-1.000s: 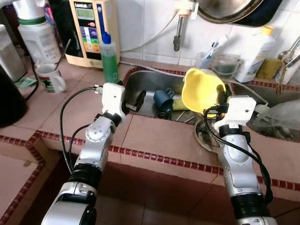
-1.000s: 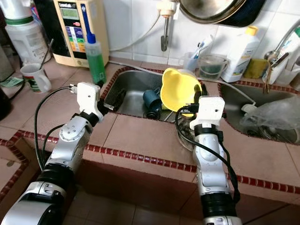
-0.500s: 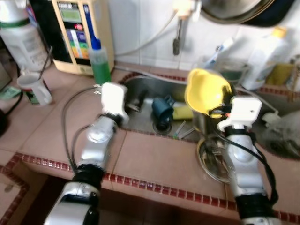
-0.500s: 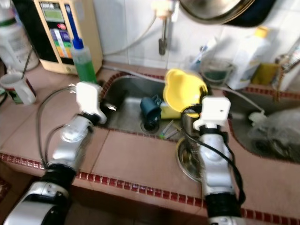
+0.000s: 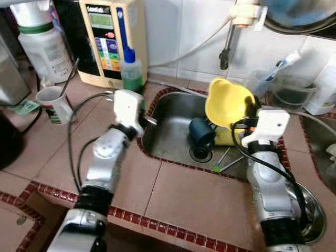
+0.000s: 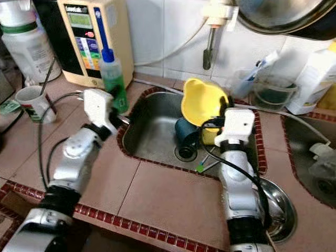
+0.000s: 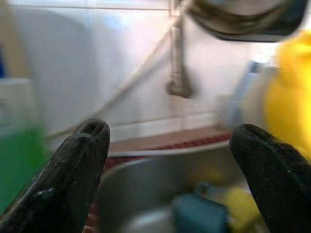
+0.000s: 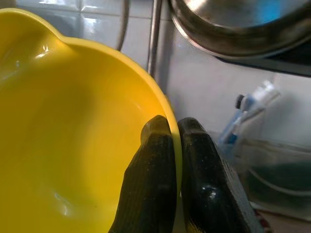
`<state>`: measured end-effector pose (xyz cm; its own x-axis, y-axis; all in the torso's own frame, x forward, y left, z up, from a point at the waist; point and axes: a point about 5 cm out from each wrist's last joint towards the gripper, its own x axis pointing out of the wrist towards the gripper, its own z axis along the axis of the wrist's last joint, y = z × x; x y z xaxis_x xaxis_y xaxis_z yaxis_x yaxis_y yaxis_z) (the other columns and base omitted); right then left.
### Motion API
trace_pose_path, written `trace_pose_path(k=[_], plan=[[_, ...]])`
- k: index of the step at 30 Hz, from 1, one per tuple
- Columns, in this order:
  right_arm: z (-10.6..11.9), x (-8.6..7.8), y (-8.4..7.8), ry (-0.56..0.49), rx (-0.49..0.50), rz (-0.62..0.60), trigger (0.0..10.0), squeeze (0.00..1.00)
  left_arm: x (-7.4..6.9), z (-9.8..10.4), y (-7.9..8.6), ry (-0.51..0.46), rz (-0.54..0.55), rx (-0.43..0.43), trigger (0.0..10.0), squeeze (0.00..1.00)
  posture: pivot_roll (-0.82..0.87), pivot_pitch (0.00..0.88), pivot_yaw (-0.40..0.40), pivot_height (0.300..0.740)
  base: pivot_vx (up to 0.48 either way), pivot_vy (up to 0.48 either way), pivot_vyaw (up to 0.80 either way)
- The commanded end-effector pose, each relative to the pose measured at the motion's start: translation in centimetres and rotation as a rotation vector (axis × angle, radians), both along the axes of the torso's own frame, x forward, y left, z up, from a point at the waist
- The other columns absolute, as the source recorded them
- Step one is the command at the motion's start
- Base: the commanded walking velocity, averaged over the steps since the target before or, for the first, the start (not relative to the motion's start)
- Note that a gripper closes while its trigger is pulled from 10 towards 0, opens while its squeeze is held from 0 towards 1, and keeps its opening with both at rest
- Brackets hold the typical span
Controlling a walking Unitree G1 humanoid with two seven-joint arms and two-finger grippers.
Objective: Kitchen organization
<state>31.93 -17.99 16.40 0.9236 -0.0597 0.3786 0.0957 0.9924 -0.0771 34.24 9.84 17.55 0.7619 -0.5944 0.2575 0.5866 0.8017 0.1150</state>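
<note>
Where the tiled counter (image 5: 184,194) breaks into the steel sink (image 5: 168,139), the left eye view shows the right gripper (image 5: 251,116) holding a yellow bowl (image 5: 227,101) tilted on edge above the sink's right side, its rim pinched between the fingers. Below it in the basin lie a dark blue cup (image 5: 201,133) on its side beside the drain (image 5: 200,154), and a few thin sticks toward the near wall. The left gripper (image 5: 148,119) hangs at the sink's left rim, just in front of a green soap bottle (image 5: 131,71); a water purifier (image 5: 112,39) stands behind the bottle, with a white mug (image 5: 52,103) and a large white jug (image 5: 43,44) further left. A faucet (image 5: 227,50) hangs from the wall over the basin, with a pan (image 5: 299,18) above it to the right. In the right eye view a steel bowl (image 6: 277,202) sits on the counter beside the right arm, a second sink (image 6: 310,152) lies beyond it, and a clear container (image 6: 272,90) with a toothbrush (image 6: 262,65) stands along the wall. Through the left wrist view the two black fingers (image 7: 73,170) stand wide apart with nothing between them, the basin blurred beyond. Through the right wrist view the fingers (image 8: 155,189) are clamped on the yellow bowl's rim, one inside and one outside.
</note>
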Motion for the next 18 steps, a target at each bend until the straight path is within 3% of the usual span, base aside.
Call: trace_pose_path(k=[1,4,12,18], plan=[[0.3,0.1,-0.1,-0.003,0.014,0.001,10.0,0.00,-0.6,0.6,0.2,-0.023,-0.061,0.029,10.0,0.00,-0.01,0.000,0.000,0.740,0.000,0.000,0.00],[0.3,0.2,-0.5,0.013,0.026,-0.012,10.0,0.00,-1.8,0.7,0.0,-0.032,-0.163,0.081,10.0,0.00,-0.01,0.000,0.004,0.740,0.000,0.000,0.00],[0.2,0.4,-1.8,0.064,0.063,-0.053,10.0,0.00,-3.3,-0.1,-0.3,0.003,-0.259,0.136,10.0,0.00,-0.02,0.000,0.016,0.740,0.000,0.000,0.00],[0.0,0.8,-2.8,0.132,0.089,-0.052,10.0,0.00,-4.7,0.2,-1.3,0.016,-0.341,0.129,10.0,0.00,-0.04,0.000,0.025,0.740,0.000,0.000,0.00]])
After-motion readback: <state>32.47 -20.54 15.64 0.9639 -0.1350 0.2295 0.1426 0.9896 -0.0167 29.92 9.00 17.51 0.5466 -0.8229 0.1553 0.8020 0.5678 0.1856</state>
